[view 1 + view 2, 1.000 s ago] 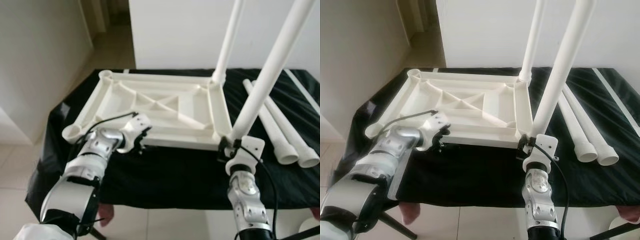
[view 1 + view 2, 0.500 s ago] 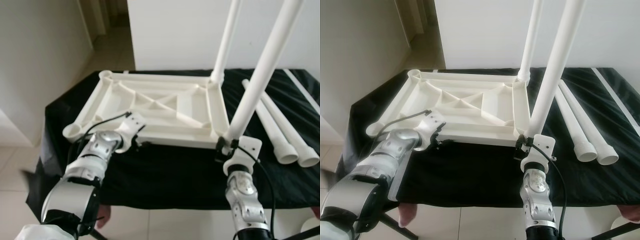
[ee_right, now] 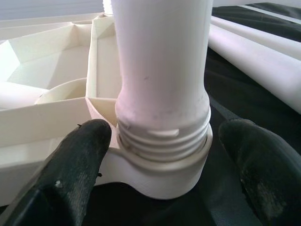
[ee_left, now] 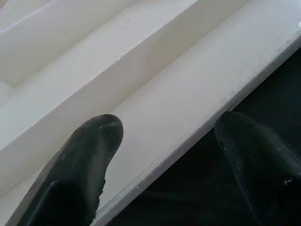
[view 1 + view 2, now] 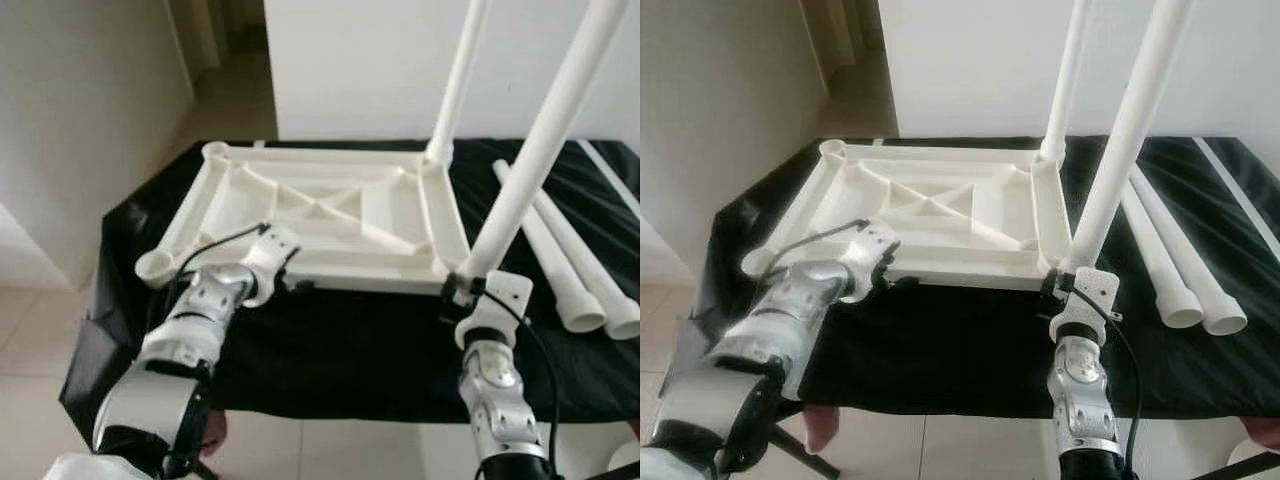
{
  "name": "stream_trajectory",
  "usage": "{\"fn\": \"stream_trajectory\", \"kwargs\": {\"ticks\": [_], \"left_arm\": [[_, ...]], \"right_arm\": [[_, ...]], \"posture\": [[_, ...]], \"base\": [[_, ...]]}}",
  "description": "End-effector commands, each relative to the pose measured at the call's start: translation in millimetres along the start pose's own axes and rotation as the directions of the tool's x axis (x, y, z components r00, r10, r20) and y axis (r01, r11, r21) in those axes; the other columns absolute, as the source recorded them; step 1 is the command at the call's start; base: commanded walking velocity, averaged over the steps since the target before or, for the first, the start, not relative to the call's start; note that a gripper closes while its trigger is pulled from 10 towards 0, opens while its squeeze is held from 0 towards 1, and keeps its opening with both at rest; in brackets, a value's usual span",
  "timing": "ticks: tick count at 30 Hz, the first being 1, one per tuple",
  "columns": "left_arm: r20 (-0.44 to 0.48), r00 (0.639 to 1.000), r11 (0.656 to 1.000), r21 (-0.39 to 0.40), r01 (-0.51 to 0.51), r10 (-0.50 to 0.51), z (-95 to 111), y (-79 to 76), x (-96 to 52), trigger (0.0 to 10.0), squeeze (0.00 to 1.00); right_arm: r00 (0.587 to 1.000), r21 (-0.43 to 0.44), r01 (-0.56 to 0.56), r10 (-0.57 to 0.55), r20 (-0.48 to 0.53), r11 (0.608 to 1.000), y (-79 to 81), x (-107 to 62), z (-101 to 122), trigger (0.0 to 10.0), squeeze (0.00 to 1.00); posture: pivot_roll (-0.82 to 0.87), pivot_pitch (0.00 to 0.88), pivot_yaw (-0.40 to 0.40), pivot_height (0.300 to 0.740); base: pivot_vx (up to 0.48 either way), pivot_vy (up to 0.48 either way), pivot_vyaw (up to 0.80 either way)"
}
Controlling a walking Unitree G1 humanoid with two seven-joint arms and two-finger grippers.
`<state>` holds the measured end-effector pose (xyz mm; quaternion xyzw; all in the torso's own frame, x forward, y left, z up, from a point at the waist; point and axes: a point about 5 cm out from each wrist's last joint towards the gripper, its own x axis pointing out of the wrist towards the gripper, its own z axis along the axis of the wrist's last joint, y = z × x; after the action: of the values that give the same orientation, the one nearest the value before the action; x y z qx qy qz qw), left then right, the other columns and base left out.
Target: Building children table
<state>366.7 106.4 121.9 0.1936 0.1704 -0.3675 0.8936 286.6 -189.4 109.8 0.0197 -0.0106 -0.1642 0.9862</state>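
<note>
White plastic makes up the top (image 5: 320,215), which lies upside down on a black cloth (image 5: 330,340). One leg (image 5: 455,75) stands in the far right corner. A second leg (image 5: 535,150) stands in the near right socket (image 3: 160,181), but some screw rings show, so I think it is not tight yet. The right gripper (image 3: 162,155) is wide open with a finger on each side of that leg, holding nothing. The left gripper (image 4: 164,146) is open over the top's near rim. Two more legs (image 5: 575,270) lie on the cloth to the right. Next, the right gripper should close and turn the leg.
</note>
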Motion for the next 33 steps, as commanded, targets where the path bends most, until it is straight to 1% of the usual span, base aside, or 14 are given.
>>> {"fn": "stream_trajectory", "kwargs": {"ticks": [1, 2, 3, 4, 5, 7, 12, 16, 20, 23, 25, 27, 29, 33], "left_arm": [[-0.035, 0.936, 0.937, -0.019, 0.349, -0.35, -15, -30.9, -0.6, 10.0, 0.0], [-0.035, 0.889, 0.889, 0.026, 0.458, -0.457, -19, -44.6, -6.5, 10.0, 0.0], [-0.035, 0.889, 0.889, 0.026, 0.458, -0.457, -19, -44.6, -6.5, 10.0, 0.0], [-0.052, 0.835, 0.832, 0.069, 0.55, -0.548, -25, -57.8, -13.9, 10.0, 0.0], [-0.052, 0.835, 0.832, 0.069, 0.55, -0.548, -25, -57.8, -13.9, 10.0, 0.0], [-0.077, 0.768, 0.761, 0.103, 0.641, -0.636, -32, -72.3, -23.0, 10.0, 0.0], [-0.067, 0.728, 0.72, 0.111, 0.685, -0.682, -30, -83.7, -26.5, 10.0, 0.0], [-0.03, 0.723, 0.718, 0.095, 0.69, -0.691, -24, -91.0, -25.7, 10.0, 0.0], [0.195, 0.777, 0.799, 0.086, 0.595, -0.599, 8, -89.4, -24.9, 10.0, 0.0], [0.242, 0.788, 0.822, 0.087, 0.563, -0.566, 13, -85.7, -25.7, 10.0, 0.0], [0.315, 0.773, 0.824, 0.058, 0.564, -0.551, 19, -82.3, -33.6, 10.0, 0.0], [0.419, 0.71, 0.793, 0.042, 0.608, -0.567, 26, -83.2, -54.7, 10.0, 0.0], [0.453, 0.688, 0.782, 0.034, 0.622, -0.567, 26, -83.9, -64.2, 10.0, 0.0], [0.464, 0.683, 0.779, 0.024, 0.626, -0.564, 21, -82.0, -78.3, 10.0, 0.0]], "right_arm": [[0.999, -0.012, 0.023, -0.023, -0.023, 1.0, -7.8, 2.1, -5, 10.0, 0.0], [0.999, -0.021, 0.037, -0.037, -0.018, 0.999, -13.2, 5.2, -5, 10.0, 0.0], [0.999, -0.021, 0.037, -0.037, -0.018, 0.999, -13.2, 5.2, -5, 10.0, 0.0], [0.999, -0.03, 0.046, -0.047, -0.012, 0.998, -17.6, 9.0, -3, 10.0, 0.0], [0.999, -0.03, 0.046, -0.047, -0.012, 0.998, -17.6, 9.0, -3, 10.0, 0.0], [0.999, -0.037, 0.054, -0.054, -0.002, 0.998, -22.1, 14.9, -1, 10.0, 0.0], [0.998, -0.051, 0.07, -0.069, 0.012, 0.996, -27.5, 26.5, 4, 10.0, 0.0], [0.997, -0.057, 0.073, -0.071, 0.032, 0.996, -28.1, 34.6, 10, 10.0, 0.0], [0.996, -0.033, 0.054, -0.051, 0.079, 0.998, -20.6, 39.8, 19, 10.0, 0.0], [0.995, -0.027, 0.048, -0.045, 0.088, 0.999, -19.2, 38.7, 20, 10.0, 0.0], [0.994, -0.02, 0.047, -0.045, 0.103, 0.999, -18.4, 35.3, 19, 10.0, 0.0], [0.991, -0.008, 0.06, -0.058, 0.117, 0.998, -19.6, 26.5, 15, 10.0, 0.0], [0.991, 0.003, 0.07, -0.07, 0.118, 0.998, -21.0, 22.3, 12, 10.0, 0.0], [0.987, 0.015, 0.111, -0.112, 0.117, 0.994, -25.5, 15.9, 8, 10.0, 0.0]], "posture": [[0.02, 0.0, 0.035, 0.74], [0.02, 0.0, 0.036, 0.74], [0.02, 0.0, 0.036, 0.74], [0.02, 0.0, 0.037, 0.74], [0.02, 0.0, 0.037, 0.74], [0.02, 0.0, 0.037, 0.74], [0.03, 0.0, 0.041, 0.74], [0.03, 0.0, 0.043, 0.74], [0.04, 0.0, 0.037, 0.74], [0.04, 0.0, 0.034, 0.74], [0.05, 0.0, 0.032, 0.74], [0.05, 0.0, 0.029, 0.74], [0.05, 0.0, 0.029, 0.74], [0.05, 0.0, 0.029, 0.74]], "base": [[0.0, 0.0, 0.0], [0.0, 0.0, 0.0], [0.0, 0.0, 0.0], [0.0, 0.0, 0.0], [0.0, 0.0, 0.0], [0.0, 0.0, 0.0], [0.0, 0.0, 0.0], [0.0, 0.0, 0.0], [0.0, 0.0, 0.0], [0.0, 0.0, 0.0], [0.0, 0.0, 0.0], [0.0, 0.0, 0.0], [0.0, 0.0, 0.0], [0.0, 0.0, 0.0]]}}
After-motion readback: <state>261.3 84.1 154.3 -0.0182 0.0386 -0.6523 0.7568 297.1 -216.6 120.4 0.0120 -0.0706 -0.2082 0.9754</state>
